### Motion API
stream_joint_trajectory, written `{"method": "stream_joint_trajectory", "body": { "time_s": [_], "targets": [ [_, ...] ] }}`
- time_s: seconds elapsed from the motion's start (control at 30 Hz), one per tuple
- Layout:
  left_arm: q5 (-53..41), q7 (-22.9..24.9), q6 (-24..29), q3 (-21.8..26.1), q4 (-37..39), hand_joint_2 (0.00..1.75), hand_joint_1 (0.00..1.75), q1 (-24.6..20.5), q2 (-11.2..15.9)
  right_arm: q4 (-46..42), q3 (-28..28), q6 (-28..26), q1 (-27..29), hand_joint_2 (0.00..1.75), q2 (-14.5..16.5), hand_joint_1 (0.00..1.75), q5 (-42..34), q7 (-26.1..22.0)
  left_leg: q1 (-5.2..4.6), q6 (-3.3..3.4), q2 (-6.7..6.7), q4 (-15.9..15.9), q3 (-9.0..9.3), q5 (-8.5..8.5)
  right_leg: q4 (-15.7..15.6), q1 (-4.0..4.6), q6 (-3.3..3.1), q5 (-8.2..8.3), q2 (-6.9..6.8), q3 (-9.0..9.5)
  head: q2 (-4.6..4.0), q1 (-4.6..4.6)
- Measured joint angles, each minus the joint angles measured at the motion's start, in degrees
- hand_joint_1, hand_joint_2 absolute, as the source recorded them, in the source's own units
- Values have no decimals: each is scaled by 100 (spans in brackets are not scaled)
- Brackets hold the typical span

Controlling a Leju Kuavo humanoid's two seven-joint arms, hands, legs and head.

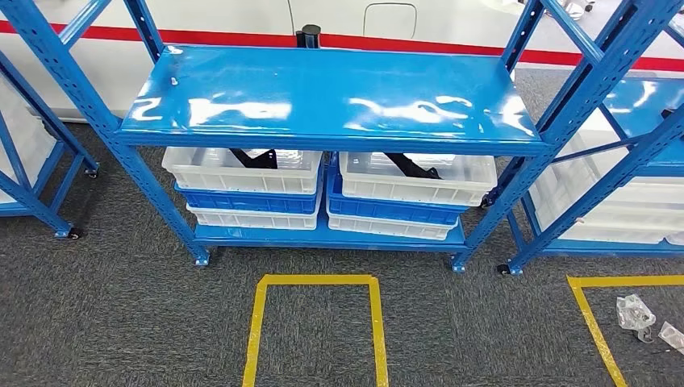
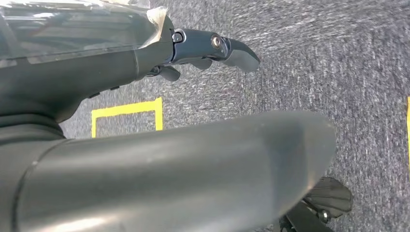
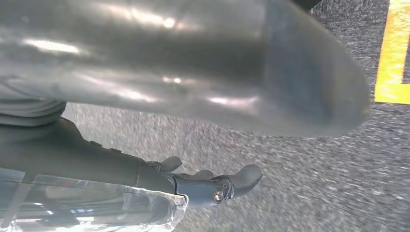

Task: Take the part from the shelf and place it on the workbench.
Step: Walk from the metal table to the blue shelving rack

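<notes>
A blue metal shelf (image 1: 331, 101) stands ahead of me with a bare glossy top board. Under it, stacked white and blue crates sit on the lower board. A black part (image 1: 254, 158) lies in the left top crate (image 1: 242, 171), and another black part (image 1: 411, 167) lies in the right top crate (image 1: 417, 179). My left hand (image 2: 203, 48) hangs over grey carpet with its fingers stretched out and apart, holding nothing. My right hand (image 3: 203, 181) hangs the same way over the carpet, fingers extended and nothing in them.
A yellow taped square (image 1: 316, 326) marks the carpet just before the shelf. More blue racks stand at the left (image 1: 32, 161) and right (image 1: 621, 161). Another yellow tape line (image 1: 593, 322) and crumpled clear plastic (image 1: 636, 314) lie at the right.
</notes>
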Motion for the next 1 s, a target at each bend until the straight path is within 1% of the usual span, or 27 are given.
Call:
{"method": "stream_joint_trajectory", "body": {
  "time_s": [0.03,0.07,0.1,0.13,0.17,0.2,0.23,0.27,0.3,0.33,0.37,0.4,0.43,0.47,0.5,0.53,0.57,0.6,0.63,0.67,0.7,0.73,0.83,0.97,1.0],
  "targets": [
    [-4,3,-1,-5,1,0,0,0,-1,0,-2,-1,12,0,-1,0,-1,0,-27,18,48,0,28,-23,-92,23,10,104,-13,1,0,1],
    [-9,5,0,-14,1,0,0,-1,-2,0,-3,-1,22,0,-2,0,-1,0,-48,30,94,-1,64,-49,-375,51,17,272,-50,99,0,3],
    [-14,7,-1,-26,1,0,0,-2,-3,0,-5,-2,24,0,-4,0,-1,0,-64,33,138,-2,102,-76,-766,89,9,463,-141,254,0,5],
    [-20,8,-1,-37,1,0,0,-5,-7,0,-8,-3,21,0,-9,0,-2,0,-86,27,180,-3,141,-106,-1108,134,-30,629,-270,395,0,-2],
    [-26,9,-1,-46,1,0,0,-6,-11,0,-13,-5,12,0,-13,0,-2,0,-102,9,221,-8,173,-137,-1346,176,-76,735,-367,493,0,-7],
    [-34,11,-2,-53,1,0,0,-8,-15,0,-17,-7,4,0,-16,0,-3,0,-114,-12,262,-16,203,-163,-1465,208,-122,787,-427,538,0,-14],
    [-42,14,-2,-58,1,0,0,-9,-20,0,-22,-8,0,0,-19,0,-3,0,-124,-35,304,-30,227,-183,-1484,228,-158,800,-418,542,0,-18],
    [-49,16,-2,-63,0,0,0,-12,-24,0,-26,-12,-2,0,-19,0,-1,-3,-126,-60,349,-51,256,-200,-1512,224,-176,810,-359,563,0,-15],
    [-55,20,-1,-68,-1,0,0,-16,-27,0,-28,-17,5,0,-15,0,3,-7,-122,-87,350,-45,269,-223,-1540,179,-197,823,-310,590,0,-17],
    [-58,23,-1,-72,-1,0,0,-20,-30,0,-29,-28,12,0,-15,0,7,-14,-116,-122,282,30,245,-282,-1574,139,-217,836,-264,628,0,-21],
    [-60,25,1,-73,-2,0,0,-24,-31,0,-30,-40,13,0,-13,0,10,-24,-105,-159,179,208,170,-388,-1606,94,-253,850,-226,665,0,-31],
    [-62,28,2,-74,-2,0,0,-22,-27,0,-31,-49,11,0,-8,0,11,-31,-85,-194,52,494,27,-532,-1627,63,-281,857,-194,685,0,-38],
    [-63,28,2,-74,-2,0,0,-16,-23,0,-31,-57,2,0,-8,0,12,-37,-73,-224,-48,852,-166,-689,-1633,66,-305,854,-160,694,0,-44],
    [-64,29,3,-74,-2,0,0,-8,-21,0,-31,-57,-5,0,-4,0,12,-44,-59,-246,-92,1174,-362,-796,-1632,63,-329,849,-127,699,0,-46],
    [-64,30,3,-74,-2,0,0,1,-17,0,-31,-58,-6,0,-2,0,12,-50,-45,-263,-110,1363,-506,-806,-1631,63,-333,842,-91,706,0,-46],
    [-64,29,4,-74,-2,0,0,7,-15,0,-31,-60,-2,0,-1,0,11,-60,-32,-276,-117,1366,-565,-707,-1630,61,-334,833,-58,717,0,-46],
    [-64,29,5,-74,-2,0,0,9,-13,0,-32,-62,3,0,1,0,9,-71,-16,-281,-118,1151,-512,-506,-1629,58,-324,821,-28,736,0,-47],
    [-64,29,7,-74,-2,0,0,8,-10,0,-33,-66,7,0,3,0,5,-81,1,-275,-122,802,-385,-266,-1628,56,-308,805,-3,755,0,-48],
    [-64,29,8,-74,-2,0,0,4,-7,0,-35,-69,7,0,7,0,0,-92,6,-263,-130,441,-238,-85,-1620,71,-281,787,17,770,0,-50],
    [-63,30,8,-74,-2,0,0,-3,-4,0,-37,-72,4,0,10,0,-5,-99,8,-247,-138,155,-120,29,-1617,88,-251,769,33,778,0,-50],
    [-62,31,7,-74,-2,0,0,-8,-5,0,-38,-73,2,0,11,0,-9,-103,8,-233,-146,-18,-44,77,-1608,111,-233,751,41,774,0,-49],
    [-61,32,6,-73,-2,0,0,-11,-8,0,-39,-74,3,0,7,0,-12,-105,-2,-225,-151,-85,-11,73,-1604,138,-221,739,45,762,0,-47],
    [-58,40,14,-72,-2,0,0,-7,-13,0,-41,-78,13,0,3,0,-18,-106,-46,-204,-155,-108,16,82,-1619,141,-216,736,42,757,0,-40],
    [-62,62,54,-74,-2,175,0,-12,-10,0,-56,-79,9,0,19,0,-14,-120,-84,-158,-154,-104,15,72,-1639,116,-193,748,42,787,0,-39],
    [-61,64,61,-74,-2,175,0,-12,-9,0,-62,-79,10,0,19,0,-8,-123,-86,-151,-154,-103,15,70,-1642,114,-191,749,42,787,0,-39]
  ]
}}
